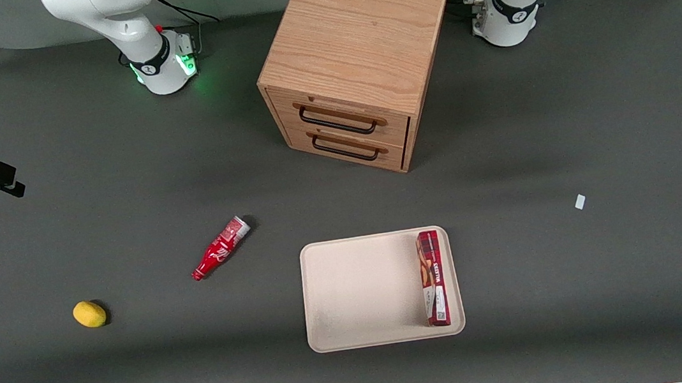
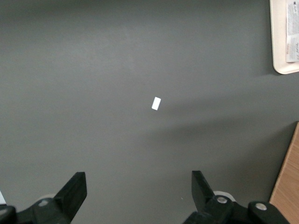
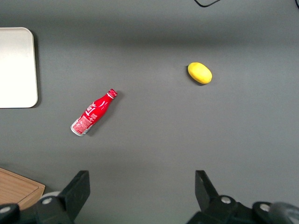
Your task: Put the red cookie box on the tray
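Note:
The red cookie box (image 1: pixel 433 277) lies flat on the cream tray (image 1: pixel 359 292), along the tray's rim toward the working arm's end, its white label end nearest the front camera. The left wrist view catches one corner of the tray (image 2: pixel 281 46) with the box's white label (image 2: pixel 293 42) on it. My left gripper (image 2: pixel 139 186) hangs open and empty high over bare table, apart from the tray, with a small white scrap (image 2: pixel 156 103) below it. The front view shows the gripper at its right edge.
A wooden two-drawer cabinet (image 1: pixel 358 61) stands farther from the front camera than the tray; its edge (image 2: pixel 288 186) is well away from my gripper. A red soda bottle (image 1: pixel 219 247) and a yellow lemon (image 1: pixel 90 314) lie toward the parked arm's end. The white scrap (image 1: pixel 580 201) lies toward the working arm's end.

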### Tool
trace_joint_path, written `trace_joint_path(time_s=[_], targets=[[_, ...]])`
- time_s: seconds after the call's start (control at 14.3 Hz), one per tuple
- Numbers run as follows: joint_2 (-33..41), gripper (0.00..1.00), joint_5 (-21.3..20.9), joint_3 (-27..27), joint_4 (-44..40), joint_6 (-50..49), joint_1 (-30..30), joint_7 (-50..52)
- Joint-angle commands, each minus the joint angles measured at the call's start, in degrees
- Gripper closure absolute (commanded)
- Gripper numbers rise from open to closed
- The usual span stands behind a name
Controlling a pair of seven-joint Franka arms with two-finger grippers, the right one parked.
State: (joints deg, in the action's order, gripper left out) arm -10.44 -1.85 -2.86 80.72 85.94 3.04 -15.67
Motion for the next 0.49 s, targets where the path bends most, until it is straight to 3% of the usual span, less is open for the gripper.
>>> trace_joint_path(time_s=[0.0,0.42], targets=[[1.8,0.00,-0.4,-3.6,1.3,-1.7,-6.2,7.5],[1.6,0.00,0.4,-3.7,0.9,-2.1,-6.2,7.1]])
